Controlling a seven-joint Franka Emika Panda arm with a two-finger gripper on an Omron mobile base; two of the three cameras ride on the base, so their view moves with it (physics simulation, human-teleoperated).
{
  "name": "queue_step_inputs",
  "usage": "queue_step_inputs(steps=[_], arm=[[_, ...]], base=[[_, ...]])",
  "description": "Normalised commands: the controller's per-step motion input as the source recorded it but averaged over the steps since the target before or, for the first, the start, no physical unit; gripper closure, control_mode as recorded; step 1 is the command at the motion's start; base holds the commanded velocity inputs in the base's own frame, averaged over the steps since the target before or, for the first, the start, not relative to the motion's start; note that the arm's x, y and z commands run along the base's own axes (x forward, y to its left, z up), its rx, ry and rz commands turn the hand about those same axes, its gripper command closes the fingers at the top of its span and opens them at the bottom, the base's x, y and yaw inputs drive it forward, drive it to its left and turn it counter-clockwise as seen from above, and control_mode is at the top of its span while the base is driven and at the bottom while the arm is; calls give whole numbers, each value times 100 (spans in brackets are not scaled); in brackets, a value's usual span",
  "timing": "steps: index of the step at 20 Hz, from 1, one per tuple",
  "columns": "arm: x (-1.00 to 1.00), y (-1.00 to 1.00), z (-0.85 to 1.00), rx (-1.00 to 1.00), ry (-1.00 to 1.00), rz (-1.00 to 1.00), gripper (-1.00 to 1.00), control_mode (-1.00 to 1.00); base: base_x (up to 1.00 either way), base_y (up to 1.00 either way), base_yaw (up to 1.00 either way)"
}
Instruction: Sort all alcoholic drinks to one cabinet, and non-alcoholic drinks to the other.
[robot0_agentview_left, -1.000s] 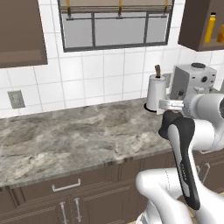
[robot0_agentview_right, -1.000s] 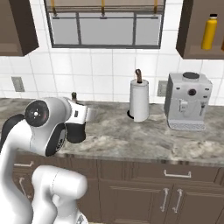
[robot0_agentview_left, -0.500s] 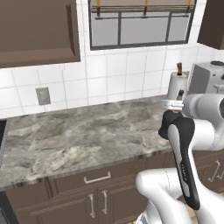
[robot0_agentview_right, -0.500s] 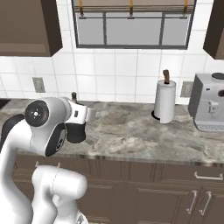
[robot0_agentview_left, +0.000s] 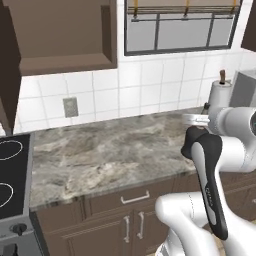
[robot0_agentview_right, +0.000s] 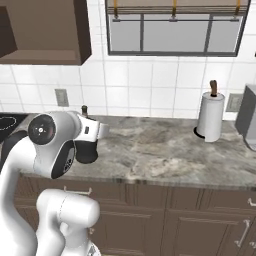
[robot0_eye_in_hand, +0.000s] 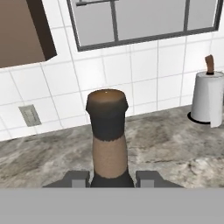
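My gripper (robot0_eye_in_hand: 111, 177) is shut on the squat black bottle (robot0_eye_in_hand: 107, 135), one of the alcoholic drinks. Its dark cap and tan-banded neck rise between the two fingertips (robot0_eye_in_hand: 78, 178) in the hand view. In the right base view the bottle's round dark body (robot0_agentview_right: 87, 151) hangs under the white hand (robot0_agentview_right: 93, 131), above the counter's front left part. One dark brown wall cabinet (robot0_agentview_left: 65, 45) stands open at the upper left, with an inner shelf (robot0_agentview_right: 45, 56) that looks bare. The non-alcoholic drinks are out of view.
A marbled grey counter (robot0_agentview_left: 110, 150) runs across, with brown drawers (robot0_agentview_left: 135, 197) below. A paper towel roll (robot0_agentview_right: 210, 117) and a grey coffee machine (robot0_agentview_right: 248, 117) stand at the right. A black stove (robot0_agentview_left: 10, 175) lies at the left. A wall outlet (robot0_agentview_left: 70, 106) and a window (robot0_agentview_right: 175, 27) are behind.
The whole scene has slid to the right in both base views, so the base has driven left. The open cabinet and stove have come into view. The bottle stays in my grip.
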Motion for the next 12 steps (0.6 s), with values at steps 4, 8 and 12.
queue_step_inputs(steps=[4, 8, 12], arm=[[0, 0, 0, 0, 0, 0, 100, 100], [0, 0, 0, 0, 0, 0, 100, 100], [0, 0, 0, 0, 0, 0, 100, 100]], base=[[17, 48, 0], [21, 44, 5], [23, 41, 9]])
